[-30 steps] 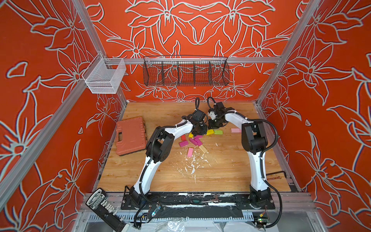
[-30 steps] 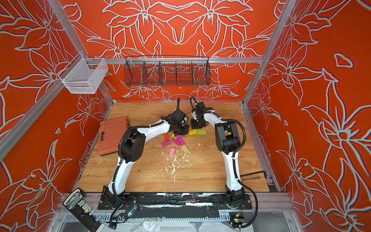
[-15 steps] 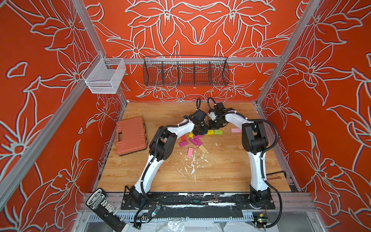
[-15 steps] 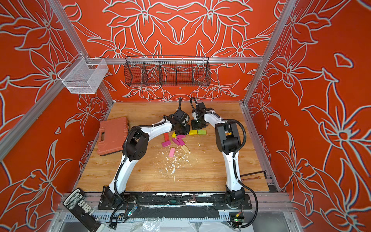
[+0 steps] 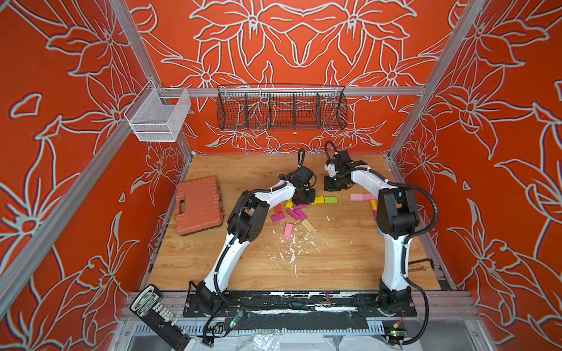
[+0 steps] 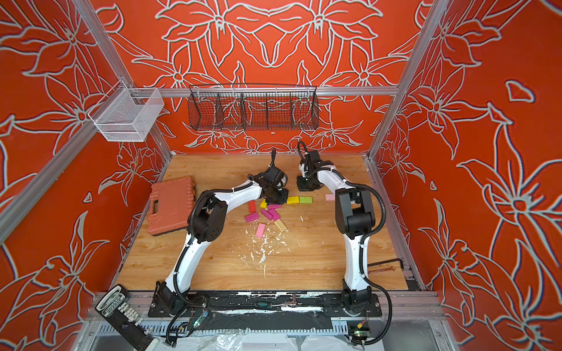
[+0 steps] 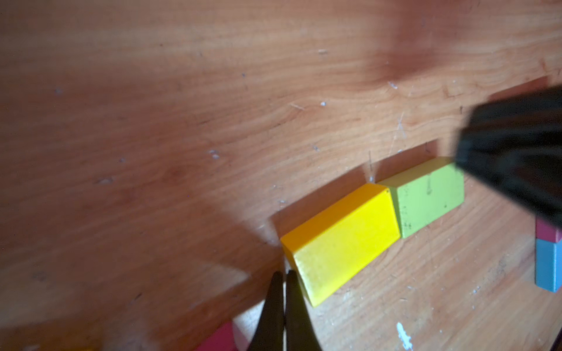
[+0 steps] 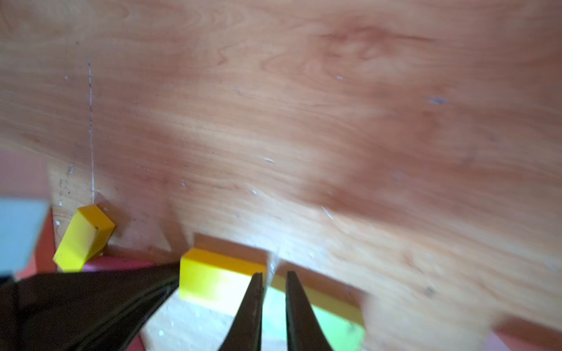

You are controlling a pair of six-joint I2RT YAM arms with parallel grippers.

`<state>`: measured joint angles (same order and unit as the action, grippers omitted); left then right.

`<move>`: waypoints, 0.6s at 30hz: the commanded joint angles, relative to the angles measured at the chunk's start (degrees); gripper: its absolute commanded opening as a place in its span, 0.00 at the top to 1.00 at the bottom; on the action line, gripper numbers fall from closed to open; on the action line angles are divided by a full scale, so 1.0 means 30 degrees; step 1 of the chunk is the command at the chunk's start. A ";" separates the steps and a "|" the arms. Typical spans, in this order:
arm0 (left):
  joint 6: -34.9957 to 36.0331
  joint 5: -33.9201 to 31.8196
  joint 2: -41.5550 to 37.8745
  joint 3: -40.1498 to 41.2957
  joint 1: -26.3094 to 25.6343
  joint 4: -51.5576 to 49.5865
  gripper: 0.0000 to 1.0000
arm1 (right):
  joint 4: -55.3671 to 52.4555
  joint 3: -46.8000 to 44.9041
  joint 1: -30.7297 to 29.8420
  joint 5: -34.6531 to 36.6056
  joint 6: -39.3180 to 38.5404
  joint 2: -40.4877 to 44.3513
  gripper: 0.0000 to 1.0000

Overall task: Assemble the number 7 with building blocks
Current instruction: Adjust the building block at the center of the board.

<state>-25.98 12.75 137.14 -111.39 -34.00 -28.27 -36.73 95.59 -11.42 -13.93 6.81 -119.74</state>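
A yellow block point(image 5: 319, 199) and a green block point(image 5: 330, 199) lie end to end in a short row at mid-table, seen in both top views. My left gripper point(image 7: 284, 275) is shut and empty, its tips touching the yellow block's point(image 7: 343, 243) free end. My right gripper point(image 8: 273, 275) is slightly open and empty, hovering over the seam between the yellow block point(image 8: 219, 282) and the green block point(image 8: 328, 322). To the right, a light pink block point(image 5: 357, 197) leads to an orange block point(image 5: 373, 205), partly hidden by my right arm. Loose blocks point(image 5: 293, 214) lie nearer the front.
A red-brown tool case point(image 5: 199, 206) sits at the table's left. White flecks point(image 5: 292, 249) litter the middle. A red block point(image 7: 547, 234) and a blue block point(image 7: 549, 264) lie end to end. Another yellow block point(image 8: 83, 237) lies beside a magenta one.
My left arm has swung slightly to the right, bringing its shut tips against the yellow block's end. The right arm has moved slightly to the right.
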 commanded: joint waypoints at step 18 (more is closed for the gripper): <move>0.0285 0.0197 0.1088 -0.1365 0.0083 -0.1094 1.00 | 0.0594 -0.3790 0.1526 0.2383 0.0985 0.2090 0.82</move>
<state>-25.67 12.78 138.56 -114.43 -34.00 -30.17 -34.85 84.20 -6.81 -6.35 9.19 -112.05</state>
